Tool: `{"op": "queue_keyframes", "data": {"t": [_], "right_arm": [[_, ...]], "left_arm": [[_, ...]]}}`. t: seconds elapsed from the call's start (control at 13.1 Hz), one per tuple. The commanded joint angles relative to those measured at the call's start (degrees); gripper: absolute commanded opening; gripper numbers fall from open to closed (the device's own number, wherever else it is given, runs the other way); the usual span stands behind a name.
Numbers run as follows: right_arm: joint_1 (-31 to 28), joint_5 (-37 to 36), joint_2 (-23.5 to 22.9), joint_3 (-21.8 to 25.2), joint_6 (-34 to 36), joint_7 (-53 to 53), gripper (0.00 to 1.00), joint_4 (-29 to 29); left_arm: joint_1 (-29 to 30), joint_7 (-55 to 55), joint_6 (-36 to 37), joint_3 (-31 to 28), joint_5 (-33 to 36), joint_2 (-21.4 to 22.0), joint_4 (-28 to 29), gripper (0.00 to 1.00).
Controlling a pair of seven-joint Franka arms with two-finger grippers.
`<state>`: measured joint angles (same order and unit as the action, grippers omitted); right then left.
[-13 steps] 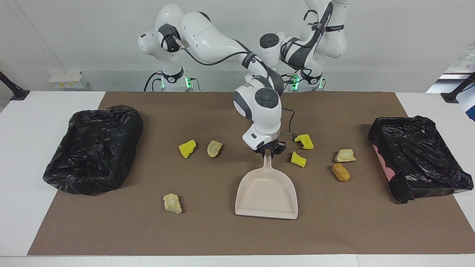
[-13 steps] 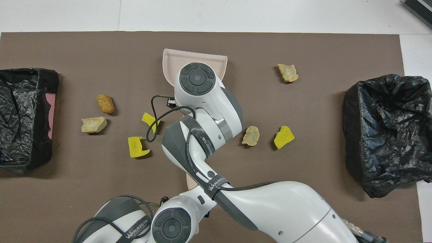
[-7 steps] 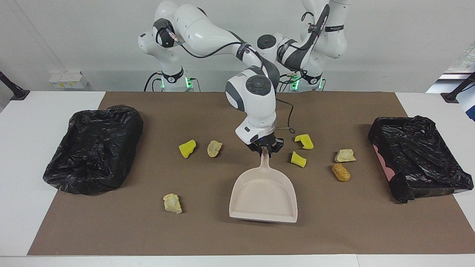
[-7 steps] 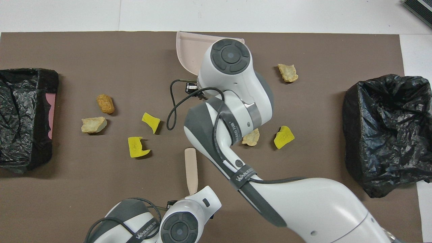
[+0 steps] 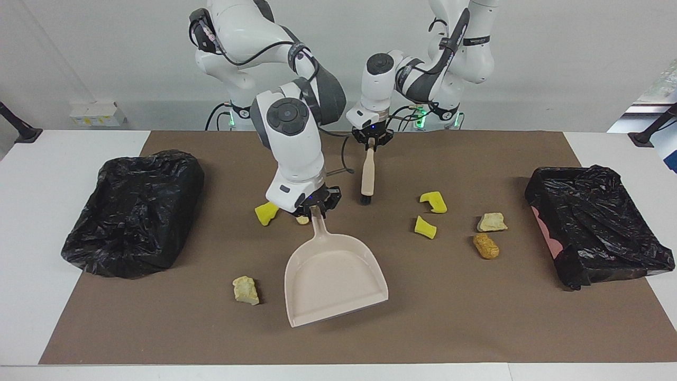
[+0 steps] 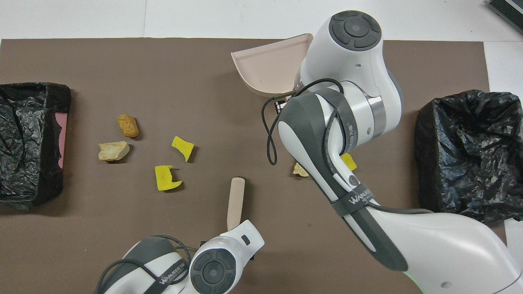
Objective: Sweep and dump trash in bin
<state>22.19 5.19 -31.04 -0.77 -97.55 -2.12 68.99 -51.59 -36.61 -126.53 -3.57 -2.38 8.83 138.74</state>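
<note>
In the overhead view the right arm covers the dustpan's handle, leaving most of the tray in sight, and it hides nearly all of two scraps beneath it; a beige foam piece (image 6: 299, 170) and a yellow sponge chunk (image 6: 348, 160) show only at their edges; the left gripper's fingertips are hidden there by its own wrist. In the facing view those same two scraps sit partly under the right gripper (image 5: 312, 207).

The right gripper is closed tight on the dustpan's handle, the tray raised off the brown mat (image 5: 476, 317) and angled toward the left arm's end of the table; the left gripper (image 5: 372, 142) is clamped on the top of the brush (image 5: 367, 177), which is held nearly flat, pointing away from the robots, with its dark bristles down near the mat, nearer to the robots than the dustpan.

"WANJEED" can be read on the straps of both arms in the overhead view.

Of the trash, taking the dustpan as landmark: one cream foam piece (image 5: 246, 290) lies just beside it toward the right arm's end; toward the left arm's end lie two yellow sponge chunks (image 5: 433, 201) (image 5: 425, 227), a beige piece (image 5: 492, 221) and the orange-brown lump (image 5: 485, 246); black-lined bins (image 5: 132, 211) (image 5: 597, 227) stand at either end of the mat.
</note>
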Motion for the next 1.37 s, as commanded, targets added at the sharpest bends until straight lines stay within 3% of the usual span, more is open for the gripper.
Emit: {"op": "queue_keyframes", "data": {"t": [0.0, 0.15, 0.38, 0.68, 0.99, 1.29], "right_arm": [[0.0, 0.2, 4.9, -0.8, -0.4, 14.3, 0.00, 7.9], [0.4, -1.0, 8.4, -0.7, -3.3, 25.5, 0.00, 15.0], [2.9, -5.6, 13.0, -0.7, -7.7, 37.4, 0.00, 24.0], [6.8, -8.3, 13.1, -0.8, -8.4, 43.1, 0.00, 27.2], [8.5, -8.8, 14.2, -0.8, -11.8, 44.0, 0.00, 31.6], [9.1, -9.6, 14.4, -0.8, -11.4, 45.8, 0.00, 33.2]], "left_arm": [[7.0, 0.5, 11.8, -0.2, 2.4, 0.9, -8.0, 0.00], [12.8, 0.7, 16.1, -0.3, 5.2, 3.3, -10.2, 0.00], [20.2, 0.7, 16.1, -0.2, 8.4, 3.7, -10.0, 0.00], [32.1, 3.0, 12.2, -0.2, 10.1, 2.6, -9.3, 0.00], [41.8, 14.0, 10.3, -0.2, 10.1, 2.6, -7.7, 0.00], [45.4, 16.8, 5.8, -0.2, 10.1, 0.9, -5.2, 0.00]]}}
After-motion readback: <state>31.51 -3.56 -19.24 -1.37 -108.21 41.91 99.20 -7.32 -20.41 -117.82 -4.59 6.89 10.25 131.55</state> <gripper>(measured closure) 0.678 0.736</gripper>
